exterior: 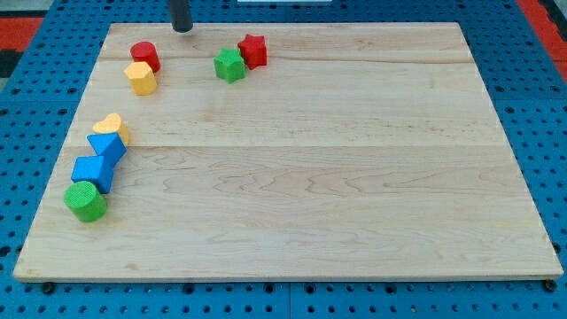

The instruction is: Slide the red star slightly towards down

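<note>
While my tip [182,29] stands at the view's top edge of the wooden board [310,177], it touches none of the blocks; I carry no jaws at all, only this straight dark rod, so I hold nothing. Down and to the view's right of my tip lies the red star [253,50], near the board's top edge and apart from the rod. Against the star's lower-left side sits the green star [229,66], the two touching or very nearly so. To the view's left of my tip, and a little lower, rests the red cylinder [145,56], and just below it, pressed close, is a yellow block [141,78] that looks six-sided. Farther down the board's left side runs a slanting chain of four pieces: a yellow heart [110,127] at the top, a blue block [107,147] with a pointed, roughly triangular outline overlapping it from below, a blue cube-like block [92,171] beneath that, and a green cylinder [85,201] at the bottom end, near the left rim. Each piece in that chain touches its neighbour. Around the board shows a blue perforated surface [53,53].
</note>
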### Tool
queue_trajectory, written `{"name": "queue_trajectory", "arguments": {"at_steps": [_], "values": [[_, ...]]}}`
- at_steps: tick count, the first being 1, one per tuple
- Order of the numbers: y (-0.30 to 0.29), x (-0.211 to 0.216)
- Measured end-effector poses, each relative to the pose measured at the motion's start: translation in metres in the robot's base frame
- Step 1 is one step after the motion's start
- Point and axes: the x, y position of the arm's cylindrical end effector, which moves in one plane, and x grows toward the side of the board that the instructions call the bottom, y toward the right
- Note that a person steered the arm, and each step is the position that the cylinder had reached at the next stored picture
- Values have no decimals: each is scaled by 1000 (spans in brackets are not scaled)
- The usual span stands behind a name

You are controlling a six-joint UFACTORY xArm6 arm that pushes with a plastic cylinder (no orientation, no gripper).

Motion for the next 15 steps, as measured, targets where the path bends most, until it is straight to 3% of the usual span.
{"name": "queue_trajectory", "arguments": {"at_steps": [1,4,7,8,10,12,13,15], "values": [[3,18],[147,32],[170,65],[168,73],[166,22],[72,-6],[30,3],[19,27]]}}
